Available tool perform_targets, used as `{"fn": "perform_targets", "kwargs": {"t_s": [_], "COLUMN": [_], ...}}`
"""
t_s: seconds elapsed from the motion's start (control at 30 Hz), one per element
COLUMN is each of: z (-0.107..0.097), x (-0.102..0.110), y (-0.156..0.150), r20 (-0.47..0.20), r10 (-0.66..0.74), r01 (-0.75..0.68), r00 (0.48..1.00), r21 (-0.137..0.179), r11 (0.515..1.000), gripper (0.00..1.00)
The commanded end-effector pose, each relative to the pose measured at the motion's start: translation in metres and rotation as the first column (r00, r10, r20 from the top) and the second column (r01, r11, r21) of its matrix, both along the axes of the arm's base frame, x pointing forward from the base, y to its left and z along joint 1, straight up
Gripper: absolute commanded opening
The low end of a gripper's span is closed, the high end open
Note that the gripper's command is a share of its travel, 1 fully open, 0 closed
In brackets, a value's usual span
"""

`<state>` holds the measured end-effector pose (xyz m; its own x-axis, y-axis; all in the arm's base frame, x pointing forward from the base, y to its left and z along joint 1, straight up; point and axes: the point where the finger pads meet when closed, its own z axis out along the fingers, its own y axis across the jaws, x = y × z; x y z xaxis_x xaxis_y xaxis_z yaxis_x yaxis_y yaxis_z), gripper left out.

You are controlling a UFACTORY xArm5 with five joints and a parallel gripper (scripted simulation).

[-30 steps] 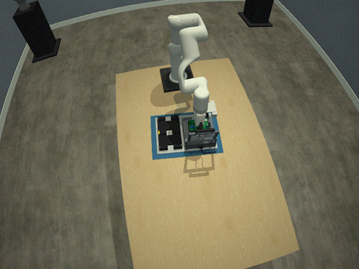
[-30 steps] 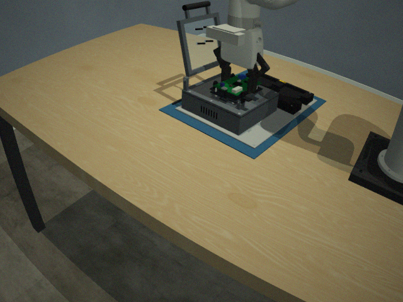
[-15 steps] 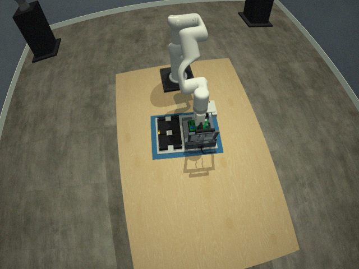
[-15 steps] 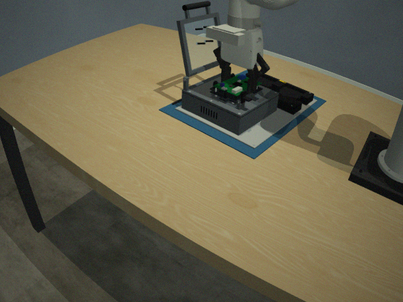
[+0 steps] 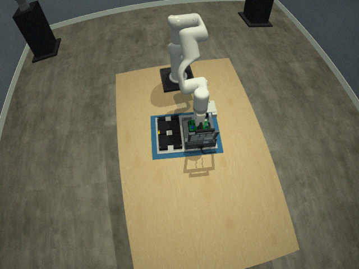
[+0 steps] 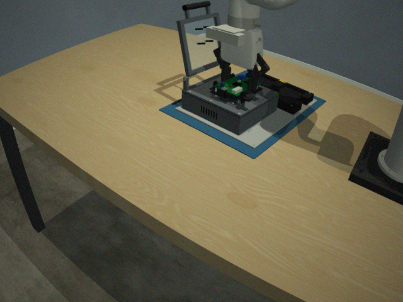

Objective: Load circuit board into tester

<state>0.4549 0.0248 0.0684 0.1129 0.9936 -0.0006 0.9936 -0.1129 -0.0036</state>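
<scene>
The green circuit board (image 6: 236,85) sits component side up over the nest of the grey tester (image 6: 227,109), level or nearly so; I cannot tell if it rests fully on the pins. Its white connector (image 6: 237,89) faces the tester's near front side. My gripper (image 6: 238,87) points straight down, with one finger on each side edge of the board, shut on it. The tester's lid (image 6: 198,48) stands open and upright behind the board, its black handle (image 6: 196,5) on top. In the overhead view the board (image 5: 196,126) shows under the gripper (image 5: 200,126), partly hidden by the wrist.
The black tray (image 6: 289,94) lies beside the tester on the white plate and blue mat (image 6: 247,143); it also shows in the overhead view (image 5: 169,131). The arm's base (image 6: 380,168) stands at the right on the table. The open lid stands close to the fingers.
</scene>
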Motion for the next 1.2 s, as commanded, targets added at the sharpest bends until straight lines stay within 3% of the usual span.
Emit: {"fn": "perform_targets", "kwargs": {"t_s": [0.0,1.17], "z": [0.0014,-0.002], "x": [0.0014,0.0014], "y": [0.0001,0.0001], "r20": [0.004,0.004], "r10": [0.0,0.0], "r01": [0.0,0.0], "r00": [1.0,1.0], "r21": [0.0,0.0], "r11": [1.0,1.0], "gripper": [0.79,0.79]}}
